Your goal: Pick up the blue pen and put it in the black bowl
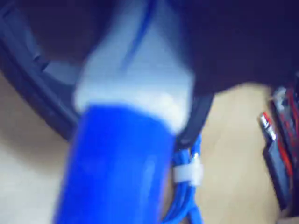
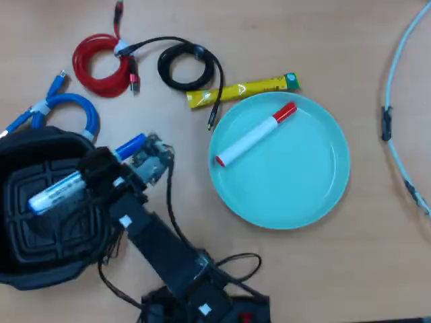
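On the wooden table (image 2: 377, 256), the tool (image 2: 101, 173) grips the blue pen (image 2: 64, 190) mid-barrel over the black bowl (image 2: 27, 269); it looks light, rigid, slippery.

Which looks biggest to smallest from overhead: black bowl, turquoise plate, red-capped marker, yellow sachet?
1. Turquoise plate
2. Black bowl, partly cut off by the edge, so unsure
3. Yellow sachet and red-capped marker: alike
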